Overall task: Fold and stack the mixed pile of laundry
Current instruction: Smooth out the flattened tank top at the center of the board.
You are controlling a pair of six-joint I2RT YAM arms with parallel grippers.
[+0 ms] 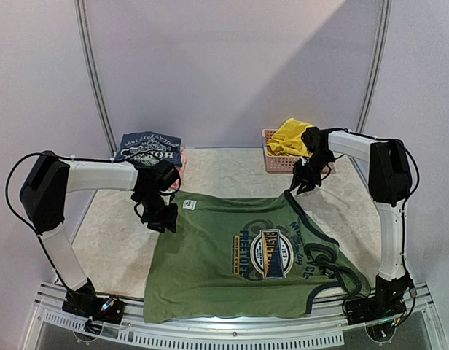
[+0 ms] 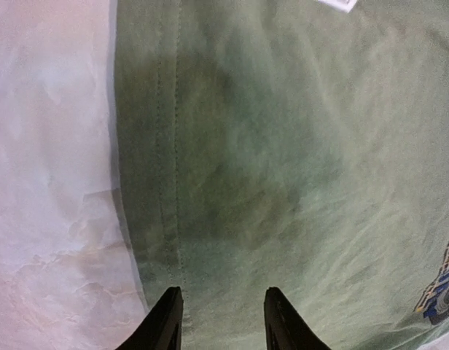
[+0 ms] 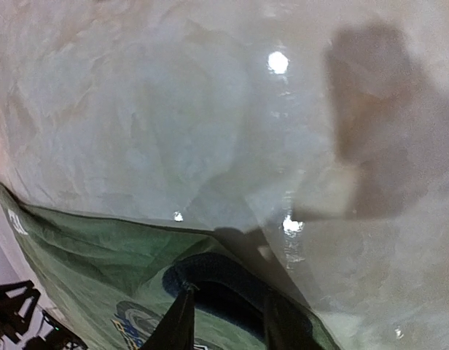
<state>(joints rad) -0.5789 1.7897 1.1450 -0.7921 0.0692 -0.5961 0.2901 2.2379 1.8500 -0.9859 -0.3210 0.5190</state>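
Note:
An olive-green sleeveless shirt (image 1: 239, 255) lies spread flat on the table, its round blue-yellow logo facing up. My left gripper (image 1: 160, 215) hovers over the shirt's back left corner. In the left wrist view that gripper (image 2: 223, 292) is open above the stitched hem of the shirt (image 2: 283, 146), with nothing between its fingers. My right gripper (image 1: 299, 184) hangs over the back right corner. In its wrist view the right gripper (image 3: 230, 295) stands open just above a dark trim loop (image 3: 224, 273) of the shirt (image 3: 100, 248). Yellow shorts (image 1: 290, 135) lie heaped in the pink basket.
The pink lattice basket (image 1: 272, 162) stands at the back right. A folded dark blue printed shirt (image 1: 148, 148) lies at the back left. The pale marbled table (image 1: 232, 171) shows behind the green shirt. The shirt's side reaches the near edge, by the arm bases.

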